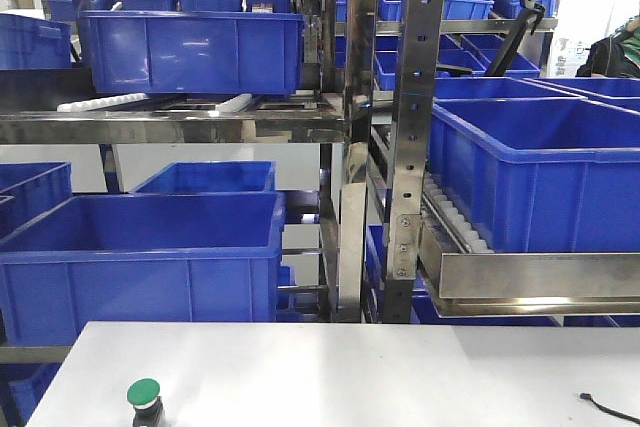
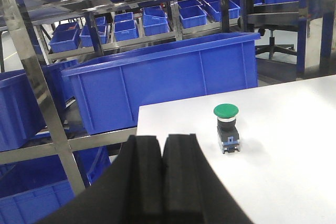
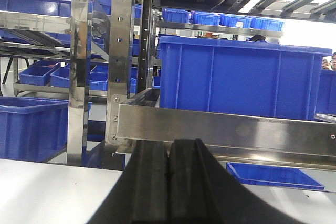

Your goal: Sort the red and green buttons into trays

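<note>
Left wrist view shows the green button (image 2: pixel 227 126) standing cap up on the white tabletop (image 2: pixel 294 171), near its left edge, easy to grab. The left claw (image 2: pixel 161 148) is squeezed closed and empty, pointing near it. The right claw (image 3: pixel 169 150) is closed too, holding nothing.

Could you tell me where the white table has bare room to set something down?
The broad middle of the white table is bare, between the green button near its left edge and the black cable at the right edge. Beyond the far edge, blue crates on steel racks crowd in.
</note>
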`<state>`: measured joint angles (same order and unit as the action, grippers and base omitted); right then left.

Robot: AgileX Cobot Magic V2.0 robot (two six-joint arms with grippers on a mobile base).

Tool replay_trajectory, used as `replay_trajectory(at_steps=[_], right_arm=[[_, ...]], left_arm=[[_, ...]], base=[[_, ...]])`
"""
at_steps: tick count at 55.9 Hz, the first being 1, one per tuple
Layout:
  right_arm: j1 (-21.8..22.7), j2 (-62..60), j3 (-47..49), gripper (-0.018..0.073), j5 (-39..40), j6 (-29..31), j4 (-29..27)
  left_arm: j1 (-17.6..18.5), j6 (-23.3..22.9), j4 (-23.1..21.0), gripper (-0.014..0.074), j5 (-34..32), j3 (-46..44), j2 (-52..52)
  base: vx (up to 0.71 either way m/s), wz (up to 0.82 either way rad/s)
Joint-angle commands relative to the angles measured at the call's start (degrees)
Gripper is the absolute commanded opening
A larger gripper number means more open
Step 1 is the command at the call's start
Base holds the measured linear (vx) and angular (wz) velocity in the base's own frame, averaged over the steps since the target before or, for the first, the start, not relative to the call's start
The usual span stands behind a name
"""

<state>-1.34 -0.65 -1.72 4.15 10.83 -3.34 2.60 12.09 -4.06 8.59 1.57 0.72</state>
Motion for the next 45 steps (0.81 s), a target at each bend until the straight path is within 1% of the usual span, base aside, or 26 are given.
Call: replay_trajectory(at_steps=[1, 34, 41, 45], right_arm=[[0.1, -0.6, -0.8, -0.0008, 5.1, 0.6, 0.2], [0.1, -0.6, -0.8, -0.0008, 5.4, 0.6, 0.2], [0.1, -0.6, -0.8, -0.0008, 7.1, 0.6, 0.2], [0.1, -0.6, -0.8, -0.0008, 9.9, 0.5, 0.2]], left_arm=[[0.3, -0.5, -0.2, -0.0004, -4.6, -1.8, 0.7], [0.3, -0.5, -0.2, -0.0004, -4.8, -1.8, 0.7], [0.3, -0.1, -0.2, -0.0004, -8.6, -1.9, 0.7], [0.3, -0.1, -0.2, -0.0004, -15.1, -2.1, 0.7]], base=[[0.00, 0.00], [0.00, 0.00], [0.00, 0.00], [0.00, 0.00]])
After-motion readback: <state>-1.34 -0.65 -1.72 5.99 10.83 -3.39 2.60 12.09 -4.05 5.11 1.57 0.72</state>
